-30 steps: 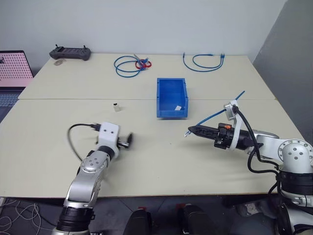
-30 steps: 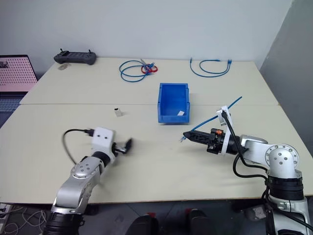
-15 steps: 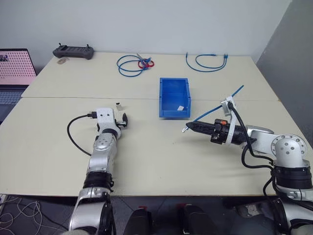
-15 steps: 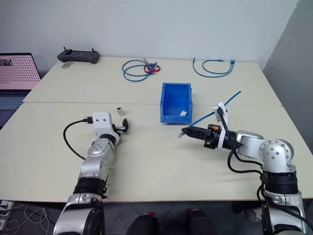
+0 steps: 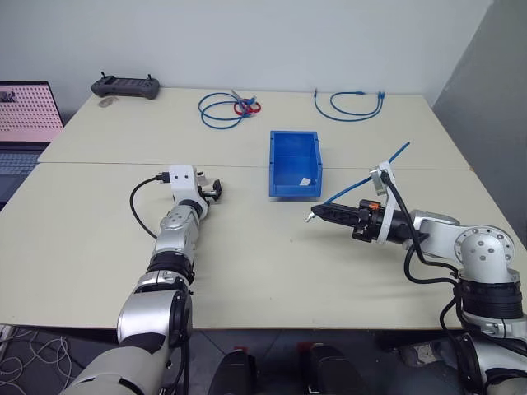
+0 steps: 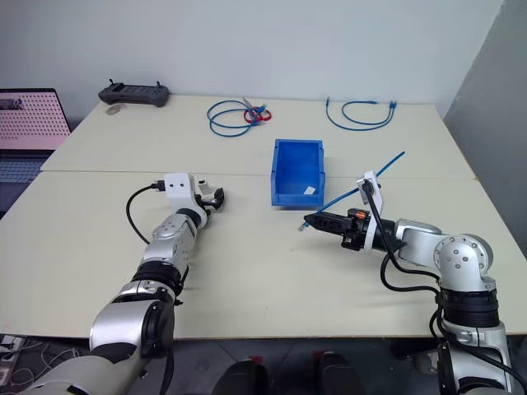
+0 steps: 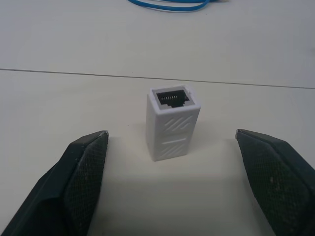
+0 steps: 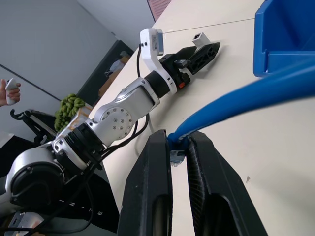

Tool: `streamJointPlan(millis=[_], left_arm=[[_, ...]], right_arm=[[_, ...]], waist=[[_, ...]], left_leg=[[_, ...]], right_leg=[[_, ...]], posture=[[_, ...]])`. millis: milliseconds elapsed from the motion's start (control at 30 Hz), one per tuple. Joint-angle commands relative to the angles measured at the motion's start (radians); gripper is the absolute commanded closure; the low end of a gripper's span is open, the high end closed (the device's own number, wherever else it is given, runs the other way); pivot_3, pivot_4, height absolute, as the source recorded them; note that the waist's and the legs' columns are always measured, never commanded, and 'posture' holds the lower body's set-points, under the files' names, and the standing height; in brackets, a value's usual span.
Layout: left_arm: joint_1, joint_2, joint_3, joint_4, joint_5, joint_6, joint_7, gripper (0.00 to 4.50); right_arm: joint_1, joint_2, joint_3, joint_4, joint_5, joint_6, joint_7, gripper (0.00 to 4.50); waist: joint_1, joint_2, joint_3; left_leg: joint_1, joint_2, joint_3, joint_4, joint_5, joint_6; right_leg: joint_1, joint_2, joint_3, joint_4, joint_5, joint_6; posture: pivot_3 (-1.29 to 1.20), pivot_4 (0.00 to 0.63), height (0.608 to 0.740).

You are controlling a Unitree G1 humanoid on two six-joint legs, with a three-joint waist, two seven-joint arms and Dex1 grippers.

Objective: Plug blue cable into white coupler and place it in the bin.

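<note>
The white coupler [image 7: 172, 123] stands upright on the table, its dark port facing up. My left gripper [image 5: 216, 188] is open around it, with one black finger [image 7: 86, 162] on each side and a gap left on both. My right gripper [image 5: 317, 214] hovers above the table to the right, shut on the blue cable [image 5: 354, 191] near its plug end. The cable's free end trails up and back past the wrist. The blue bin [image 5: 294, 190] sits open-topped between the two arms, a little farther back, with a small white piece inside.
Two coiled blue cables [image 5: 224, 109] [image 5: 350, 103] lie at the back of the table, one with a red loop. A black controller [image 5: 125, 85] rests at the back left. A laptop [image 5: 29, 111] stands off the left edge. A seam crosses the tabletop.
My left arm has stretched forward across the table, bringing its open gripper up to and around the coupler. The right arm with the cable has held still.
</note>
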Motion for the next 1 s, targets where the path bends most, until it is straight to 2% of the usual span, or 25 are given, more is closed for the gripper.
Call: streamJointPlan(millis=[33, 400, 467, 633, 700, 800, 900, 1000], left_arm=[[-0.033, 0.022, -0.009, 0.04, 0.022, -0.047, 0.007, 1.04], [-0.059, 0.03, -0.014, 0.07, 0.037, -0.064, -0.005, 3.1], [-0.06, 0.032, -0.017, 0.068, 0.041, -0.065, -0.007, 3.61], [-0.043, 0.041, -0.018, 0.021, 0.034, -0.047, -0.047, 3.7], [0.017, 0.023, -0.043, -0.109, -0.025, 0.007, -0.254, 3.7], [0.264, 0.08, -0.236, -0.549, -0.097, 0.126, -0.674, 3.7], [0.427, 0.155, -0.349, -0.869, -0.173, 0.243, -0.866, 3.7], [0.507, 0.188, -0.438, -1.034, -0.192, 0.282, -0.972, 3.7]], right_arm=[[-0.003, -0.001, -0.043, -0.04, 0.028, -0.005, -0.008, 4.36], [-0.003, 0.003, -0.056, -0.042, 0.026, -0.003, -0.025, 4.36], [-0.005, 0.003, -0.056, -0.039, 0.023, -0.004, -0.023, 4.36], [-0.002, 0.008, -0.051, -0.043, 0.015, -0.012, -0.021, 4.36], [-0.001, 0.003, -0.045, -0.049, 0.006, -0.015, -0.012, 4.36], [0.001, -0.034, 0.004, -0.088, -0.049, -0.03, 0.044, 4.36], [-0.005, -0.057, 0.047, -0.113, -0.098, -0.055, 0.094, 4.36], [-0.02, -0.089, 0.125, -0.136, -0.202, -0.122, 0.163, 4.36]], waist=[[0.0, 0.0, 0.0], [-0.001, 0.0, 0.0], [0.0, 0.0, 0.0], [-0.001, 0.0, 0.0], [-0.001, 0.0, 0.0], [-0.006, 0.0, 0.0], [-0.011, 0.001, 0.0], [-0.007, 0.002, 0.0]], left_leg=[[0.0, 0.0, 0.0, 0.0, 0.0, 0.0], [0.0, 0.0, 0.0, 0.0, 0.0, 0.0], [0.0, 0.0, 0.0, 0.0, 0.0, 0.0], [0.0, 0.0, 0.0, 0.0, 0.0, 0.0], [0.0, 0.0, 0.0, 0.0, 0.0, 0.0], [0.0, 0.0, 0.001, -0.001, 0.0, 0.0], [0.0, 0.001, 0.003, -0.002, -0.001, -0.002], [0.0, 0.002, 0.001, -0.001, -0.001, -0.002]], right_leg=[[0.0, 0.0, 0.0, 0.0, 0.0, 0.0], [0.0, 0.0, 0.0, 0.0, 0.0, 0.0], [0.0, 0.0, 0.0, 0.0, 0.001, -0.001], [0.0, 0.0, 0.0, 0.0, 0.002, -0.003], [0.0, 0.0, 0.0, 0.0, 0.002, -0.003], [-0.001, 0.0, 0.001, 0.0, 0.002, -0.004], [-0.002, -0.001, 0.003, 0.001, 0.001, -0.006], [-0.003, -0.001, 0.002, 0.001, 0.001, -0.007]], posture=[[0.0, 0.15, 0.74], [0.0, 0.15, 0.74], [0.0, 0.15, 0.74], [0.0, 0.15, 0.74], [0.0, 0.15, 0.74], [0.0, 0.15, 0.74], [0.0, 0.15, 0.74], [0.0, 0.15, 0.74]])
